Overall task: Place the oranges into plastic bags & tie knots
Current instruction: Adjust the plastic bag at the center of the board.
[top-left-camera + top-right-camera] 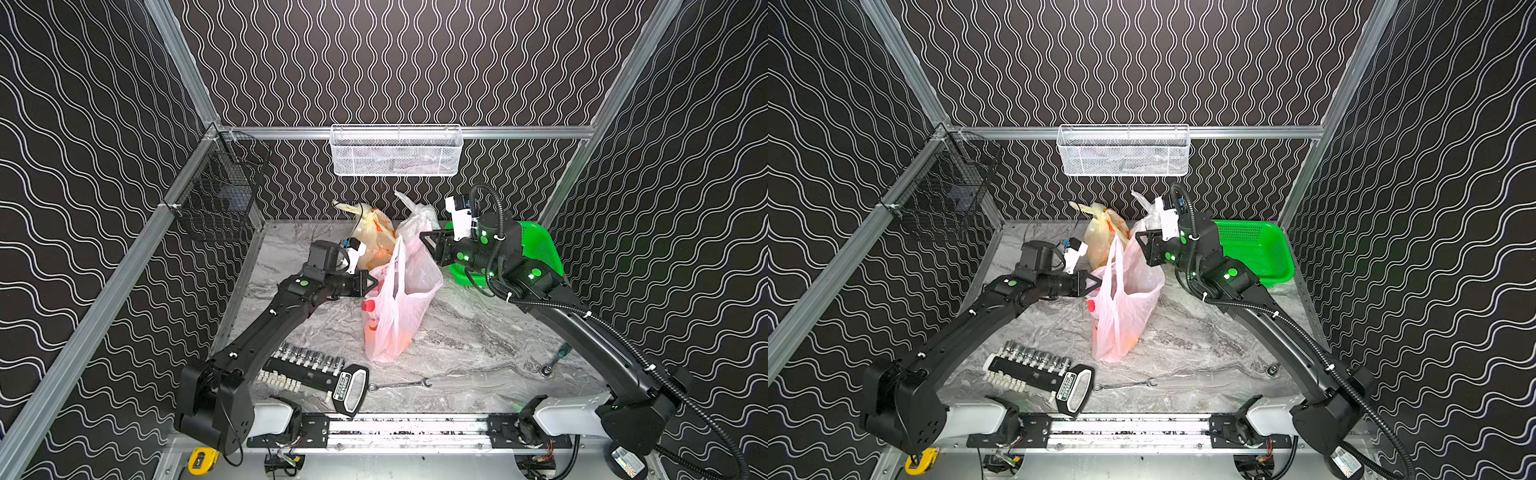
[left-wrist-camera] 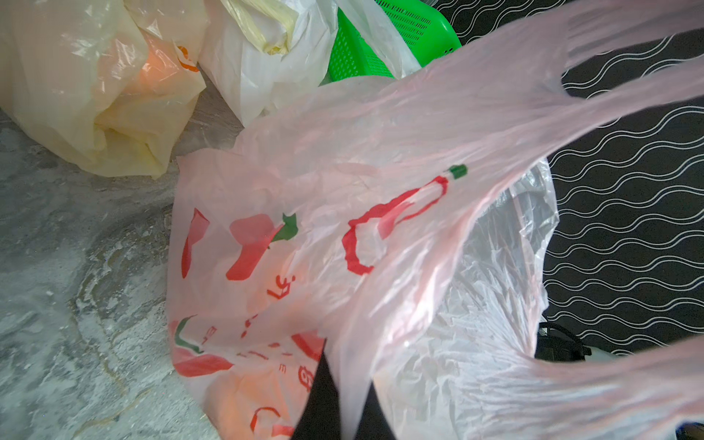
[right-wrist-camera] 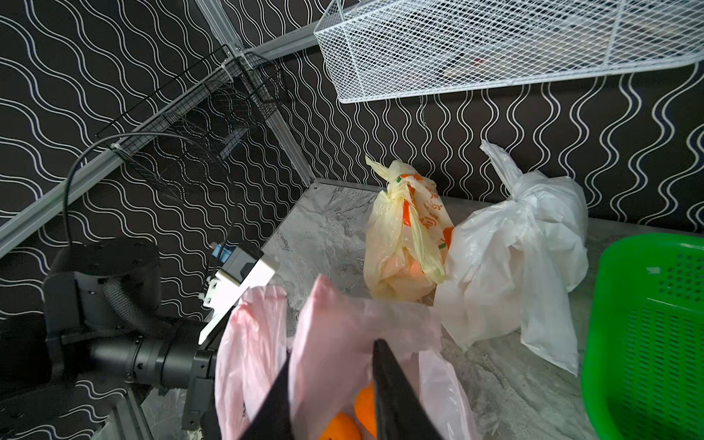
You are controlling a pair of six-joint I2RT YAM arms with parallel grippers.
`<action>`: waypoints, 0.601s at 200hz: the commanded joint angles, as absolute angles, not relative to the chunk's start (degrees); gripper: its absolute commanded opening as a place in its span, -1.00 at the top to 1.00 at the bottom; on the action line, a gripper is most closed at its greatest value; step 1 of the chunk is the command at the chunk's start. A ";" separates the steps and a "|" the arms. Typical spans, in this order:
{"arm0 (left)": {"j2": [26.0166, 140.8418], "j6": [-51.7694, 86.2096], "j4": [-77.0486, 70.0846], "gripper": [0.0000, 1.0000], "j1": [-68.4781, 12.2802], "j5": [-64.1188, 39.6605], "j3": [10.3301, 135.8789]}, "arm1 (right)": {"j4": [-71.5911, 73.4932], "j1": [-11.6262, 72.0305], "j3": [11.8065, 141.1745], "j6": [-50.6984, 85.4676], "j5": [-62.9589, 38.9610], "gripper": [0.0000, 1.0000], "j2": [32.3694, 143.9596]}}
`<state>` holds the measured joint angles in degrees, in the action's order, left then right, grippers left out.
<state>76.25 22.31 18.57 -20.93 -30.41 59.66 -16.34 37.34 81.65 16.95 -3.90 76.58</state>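
Note:
The pink plastic bag stands mid-table with its mouth pulled up between both arms. My left gripper is shut on one handle. My right gripper is closing on a fold of the other handle, which fills the gap between its fingers. Oranges lie inside, below the right gripper's fingers. Behind stand the yellowish bag and the white bag. Each has a knot at its top, and orange shows through the yellowish one.
A green perforated basket sits at the back right, behind the right arm. A socket set, a wrench and a ratchet lie near the front. A white mesh basket and a black wire basket hang on the walls.

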 commanded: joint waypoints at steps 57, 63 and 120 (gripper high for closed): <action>72.06 20.74 24.09 0.18 -20.67 -25.33 66.45 | -15.73 37.19 80.69 17.96 -3.63 1.00 75.67; 71.17 20.22 25.71 0.02 -20.68 -23.31 67.44 | -15.86 37.19 80.76 18.02 -3.46 1.00 75.76; 63.75 15.86 34.05 -0.73 -29.77 -15.07 73.99 | -17.09 36.88 81.56 18.39 -2.16 1.00 75.98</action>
<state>65.80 19.20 30.39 -23.51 -19.42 72.40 -16.40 37.08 80.99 17.37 -3.18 76.03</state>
